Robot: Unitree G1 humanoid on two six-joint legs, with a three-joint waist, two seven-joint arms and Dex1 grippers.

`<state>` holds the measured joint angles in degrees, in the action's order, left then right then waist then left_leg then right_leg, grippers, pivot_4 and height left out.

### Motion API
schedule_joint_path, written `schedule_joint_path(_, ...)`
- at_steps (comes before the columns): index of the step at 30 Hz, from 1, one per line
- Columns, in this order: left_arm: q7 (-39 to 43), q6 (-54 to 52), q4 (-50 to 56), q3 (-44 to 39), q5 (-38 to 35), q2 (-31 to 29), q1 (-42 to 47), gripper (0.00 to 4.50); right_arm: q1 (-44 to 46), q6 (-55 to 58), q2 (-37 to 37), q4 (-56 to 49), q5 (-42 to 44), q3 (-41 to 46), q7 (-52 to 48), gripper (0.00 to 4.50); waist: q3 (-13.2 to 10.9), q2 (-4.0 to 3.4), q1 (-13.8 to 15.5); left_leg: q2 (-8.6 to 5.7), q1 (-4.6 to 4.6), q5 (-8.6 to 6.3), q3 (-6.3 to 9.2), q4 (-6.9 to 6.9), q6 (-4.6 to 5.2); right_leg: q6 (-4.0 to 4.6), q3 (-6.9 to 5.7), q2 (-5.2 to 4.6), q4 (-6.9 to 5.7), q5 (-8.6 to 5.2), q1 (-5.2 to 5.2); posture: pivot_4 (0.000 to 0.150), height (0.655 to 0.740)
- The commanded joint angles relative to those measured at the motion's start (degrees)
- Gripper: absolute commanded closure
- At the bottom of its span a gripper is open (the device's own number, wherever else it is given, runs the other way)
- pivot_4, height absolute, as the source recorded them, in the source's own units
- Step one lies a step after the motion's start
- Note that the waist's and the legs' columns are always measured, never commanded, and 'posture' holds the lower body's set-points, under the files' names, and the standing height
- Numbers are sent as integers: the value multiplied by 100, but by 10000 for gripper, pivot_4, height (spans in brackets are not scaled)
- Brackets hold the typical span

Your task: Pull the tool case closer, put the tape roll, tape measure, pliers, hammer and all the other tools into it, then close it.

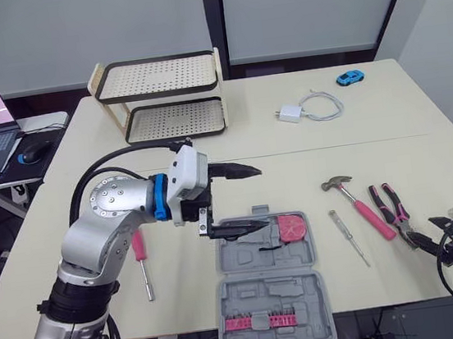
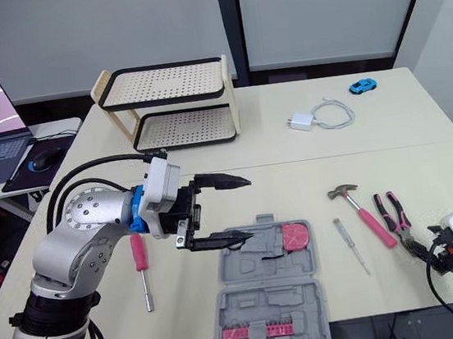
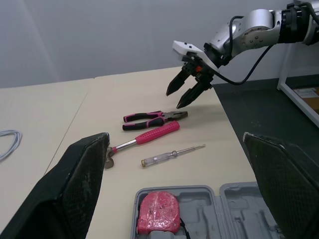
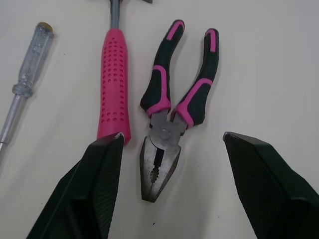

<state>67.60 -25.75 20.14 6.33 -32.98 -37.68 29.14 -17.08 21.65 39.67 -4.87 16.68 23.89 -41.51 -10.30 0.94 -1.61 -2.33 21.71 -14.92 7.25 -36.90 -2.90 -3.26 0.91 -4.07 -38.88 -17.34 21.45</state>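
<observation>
the case (image 1: pixel 270 292) was grey; the tape measure (image 1: pixel 290 228) was pink; the hammer (image 4: pixel 114 84) had a pink grip dotted with holes; the pliers (image 4: pixel 164 130) had black and pink handles; the toy car (image 1: pixel 350 78) was blue; the rack (image 1: pixel 157 79) had dotted cream shelves rimmed black

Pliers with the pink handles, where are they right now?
In the head views the pliers lie on the table at the robot's right, just beside the hammer, with the open right gripper at their nose.
</observation>
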Motion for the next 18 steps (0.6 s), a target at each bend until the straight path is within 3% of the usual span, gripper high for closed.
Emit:
schedule_joint_path(1, -63, 4, 217, -134, -76, -47, -26, 0, 139, -117, -80, 66, -95, -44, 190, 9339, 0, 0, -2, 0, 0, 0, 0, 0, 0, 0, 0, 0, 0, 0, 0, 1500, 7400)
schedule_joint_path(18, -173, -27, 123, -102, -86, -5, 189, 0, 707, -247, -393, 633, -306, -438, 701, 9339, 1, -1, -10, -1, -2, 0, 0, 1, 0, 0, 0, 4, -2, 0, 1, 1500, 7400)
